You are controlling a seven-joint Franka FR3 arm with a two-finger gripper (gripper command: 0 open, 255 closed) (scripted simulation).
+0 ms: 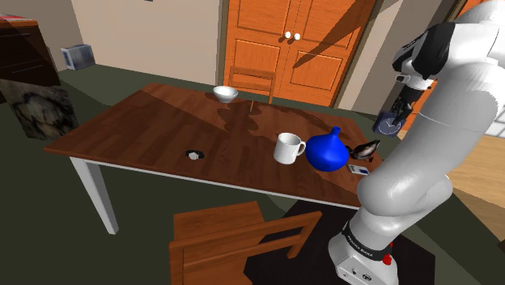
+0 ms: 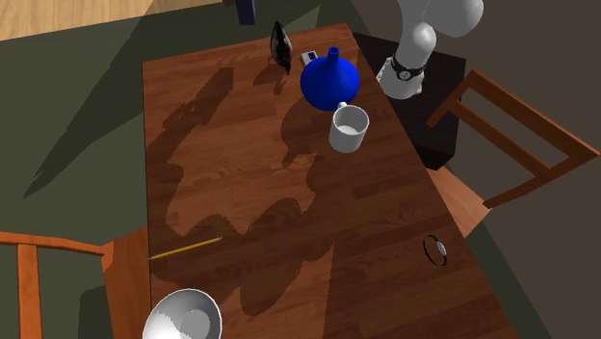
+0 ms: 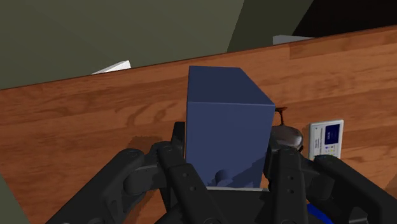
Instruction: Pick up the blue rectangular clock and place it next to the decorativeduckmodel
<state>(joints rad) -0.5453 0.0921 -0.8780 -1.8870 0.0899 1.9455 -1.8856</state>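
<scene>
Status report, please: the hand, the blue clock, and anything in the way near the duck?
Hand shut on blue clock, in the air. Duck model beside blue vase. Small white device lies by the duck; mind it.

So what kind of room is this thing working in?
Probably a home dining room: a wooden table with wooden chairs, a white mug and bowl on it, and orange double doors behind.

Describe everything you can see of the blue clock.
The clock is a plain dark-blue box with flat, matte faces; a round dial shows on one face. A small round bump sits low on the face toward the wrist camera. The gripper clasps it on two sides between its black fingers, holding it off the wooden table, touching nothing else.
</scene>
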